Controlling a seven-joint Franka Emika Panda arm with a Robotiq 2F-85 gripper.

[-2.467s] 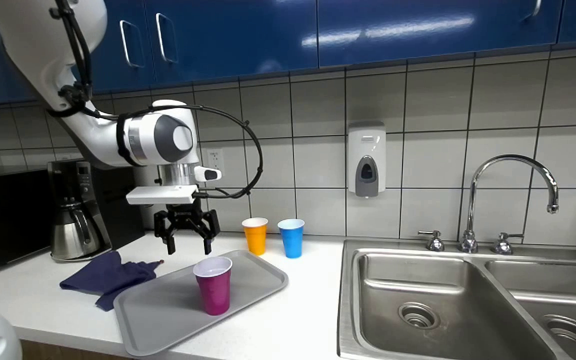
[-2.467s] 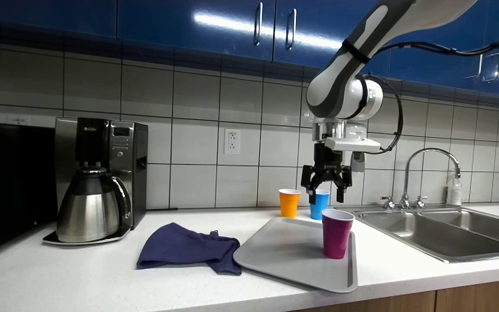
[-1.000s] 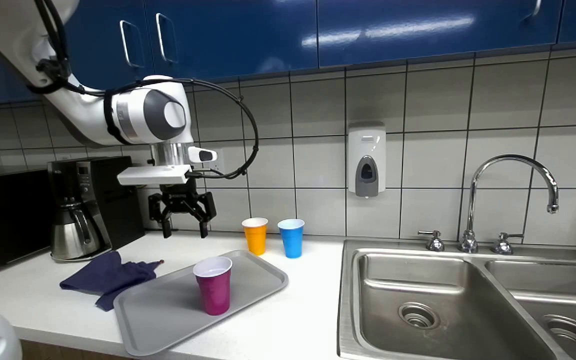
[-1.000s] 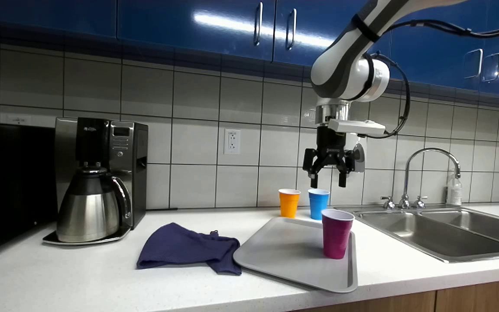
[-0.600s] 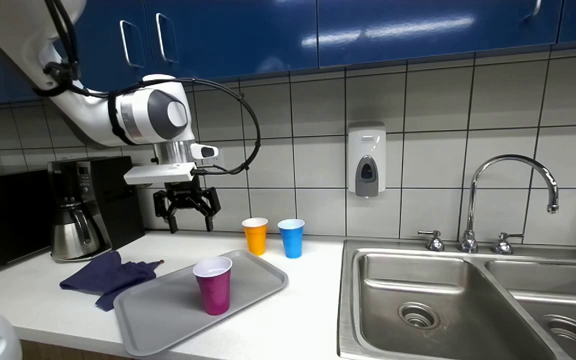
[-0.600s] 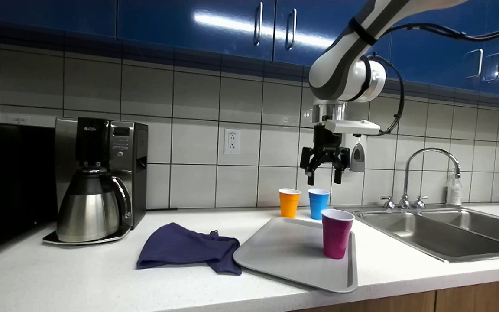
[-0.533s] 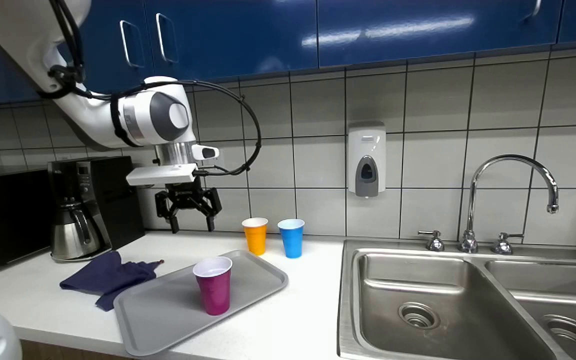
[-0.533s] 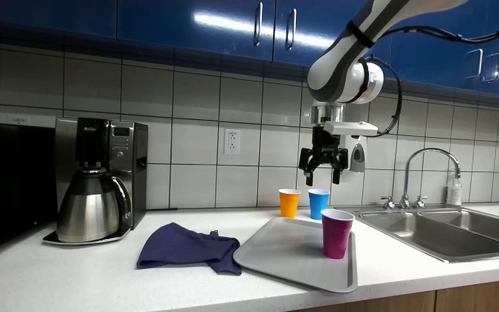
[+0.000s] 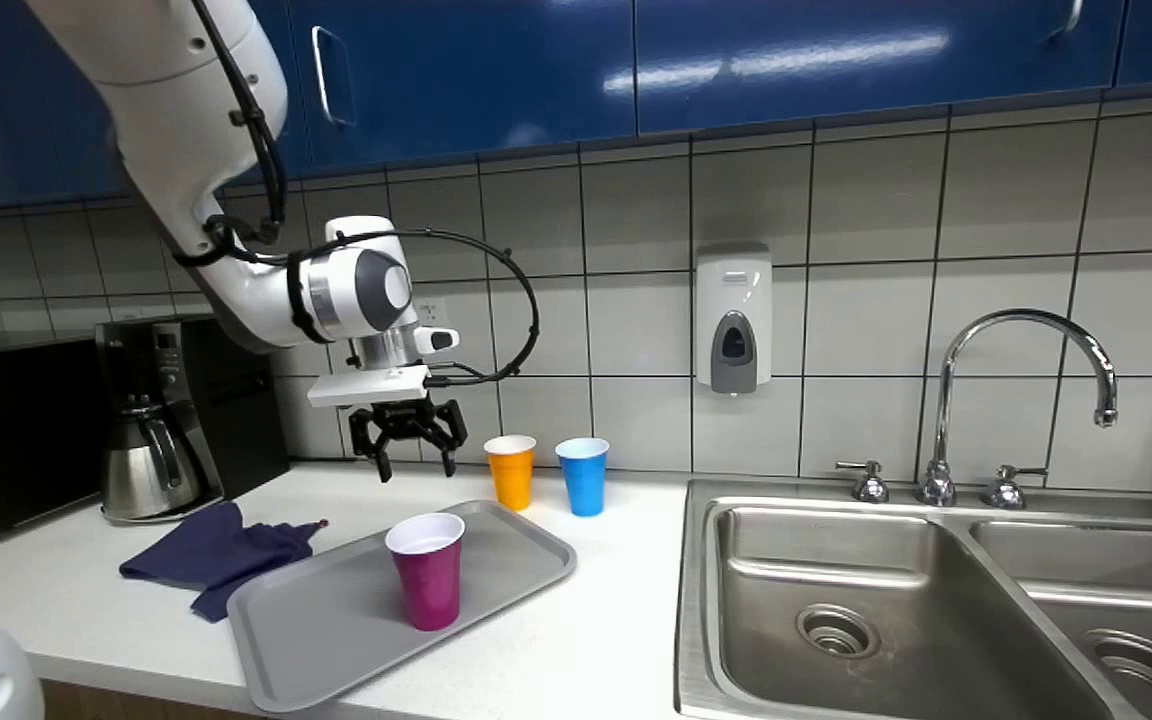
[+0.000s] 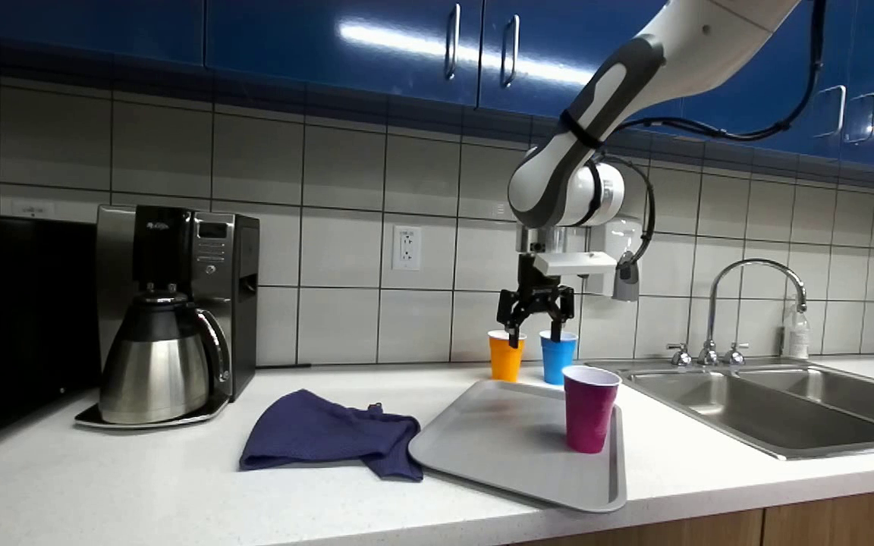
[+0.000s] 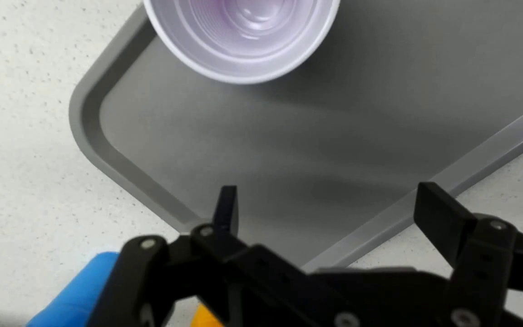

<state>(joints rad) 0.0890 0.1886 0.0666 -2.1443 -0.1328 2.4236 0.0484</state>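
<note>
"Well, is your pincer [image 11: 325,200] empty?"

"Yes, I have it spread wide above the flat grey tray [image 11: 288,145]."

"And the magenta plastic cup [image 9: 429,582]?"

"Upright on that tray, whose raised rim [image 11: 139,184] probably guards against sliding; an orange plastic cup [image 9: 512,478] and a blue plastic cup [image 9: 584,482] stand beyond."

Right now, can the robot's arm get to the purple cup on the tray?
Probably yes. The gripper hangs open and empty, and nothing shows between it and the purple cup, which stands upright on the tray. The gripper would have to move across first.
</note>
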